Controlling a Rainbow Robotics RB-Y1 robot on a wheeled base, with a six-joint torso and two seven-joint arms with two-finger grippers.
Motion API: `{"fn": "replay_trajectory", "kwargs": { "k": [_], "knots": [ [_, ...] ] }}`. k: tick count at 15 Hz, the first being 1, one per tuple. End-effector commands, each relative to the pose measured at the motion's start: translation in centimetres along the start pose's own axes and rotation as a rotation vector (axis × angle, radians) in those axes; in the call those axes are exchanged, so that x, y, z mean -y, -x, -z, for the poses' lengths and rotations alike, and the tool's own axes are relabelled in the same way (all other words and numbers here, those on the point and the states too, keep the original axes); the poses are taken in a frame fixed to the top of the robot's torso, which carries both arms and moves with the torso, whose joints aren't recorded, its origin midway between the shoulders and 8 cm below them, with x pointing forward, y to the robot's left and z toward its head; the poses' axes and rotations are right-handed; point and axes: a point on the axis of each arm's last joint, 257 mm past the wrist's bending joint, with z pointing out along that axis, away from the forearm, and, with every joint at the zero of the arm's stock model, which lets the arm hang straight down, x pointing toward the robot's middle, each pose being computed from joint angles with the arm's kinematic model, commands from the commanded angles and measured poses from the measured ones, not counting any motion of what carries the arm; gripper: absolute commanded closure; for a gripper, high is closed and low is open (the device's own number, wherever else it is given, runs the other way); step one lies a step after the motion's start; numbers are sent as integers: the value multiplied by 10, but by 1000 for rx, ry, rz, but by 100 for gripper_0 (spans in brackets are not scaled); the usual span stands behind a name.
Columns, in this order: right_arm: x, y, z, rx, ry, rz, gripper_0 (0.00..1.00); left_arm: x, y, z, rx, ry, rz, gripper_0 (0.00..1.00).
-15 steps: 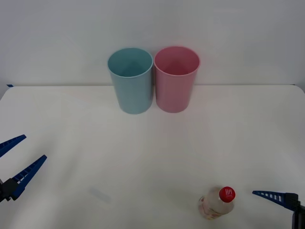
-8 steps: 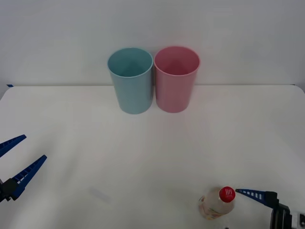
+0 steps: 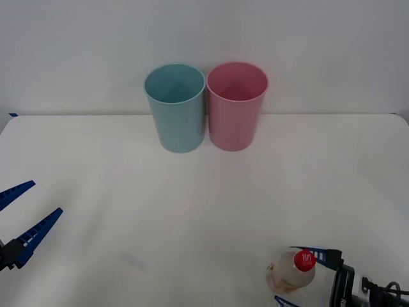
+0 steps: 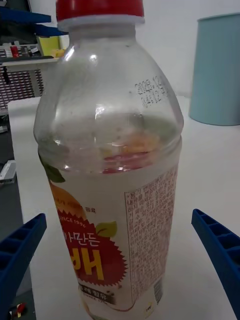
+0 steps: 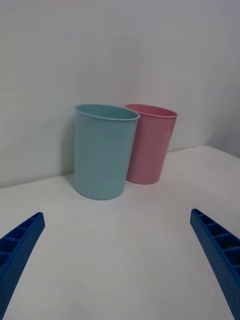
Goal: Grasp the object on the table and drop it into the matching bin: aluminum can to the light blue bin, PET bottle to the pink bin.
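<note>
Blue ribbed fingers of the left gripper [image 3: 18,220] sit spread apart at the left edge of the wide white flat tabletop [image 3: 192,204], raised well above its near-left part, with nothing between them. In the left wrist view the same gripper [image 5: 120,260] shows one finger at each lower corner, bare tabletop [image 5: 125,250] between, and both bins standing ahead.

Tall round pale teal-blue plastic bin [image 3: 176,107] stands upright at the far middle of the table, mouth open. Tall round pink plastic bin [image 3: 236,105] stands just to its right, rims touching or very nearly so; contact cannot be confirmed. Left wrist view: teal bin [image 5: 104,150] nearer, pink bin [image 5: 150,142] partly behind it.

Small clear plastic PET bottle [image 3: 291,272] with red screw cap and yellow-orange fruit-print label stands upright at the near right of the table, well apart from both bins.

Right gripper [image 3: 305,276] is at the bottle, fingers apart, one on each side of it. Right wrist view: bottle [image 4: 112,190] close up between the spread fingers of that gripper [image 4: 120,265], a gap on each side, no contact seen. Teal bin [image 4: 217,70] stands beyond.
</note>
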Motion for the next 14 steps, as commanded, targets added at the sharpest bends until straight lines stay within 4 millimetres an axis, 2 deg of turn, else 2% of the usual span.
{"fn": "replay_trajectory", "kwargs": {
  "k": [1, 6, 7, 8, 9, 10, 14],
  "knots": [
    [1, -1, -10, 2, -3, 9, 0, 0, 0, 0, 0, 0, 0, 0],
    [0, 1, -18, 15, -8, 9, 0, 0, 0, 0, 0, 0, 0, 0],
    [-1, 1, -19, 16, -6, 10, 10, 0, 0, 0, 0, 0, 0, 0],
    [0, 2, -18, 17, -8, 5, 82, 0, 0, 0, 0, 0, 0, 0],
    [0, 2, -18, 20, -11, 4, 94, 0, 0, 0, 0, 0, 0, 0],
    [1, 3, -18, 21, -11, 3, 100, 0, 0, 0, 0, 0, 0, 0],
    [2, 4, -19, 24, -9, 1, 100, 0, 0, 0, 0, 0, 0, 0]
  ]
}}
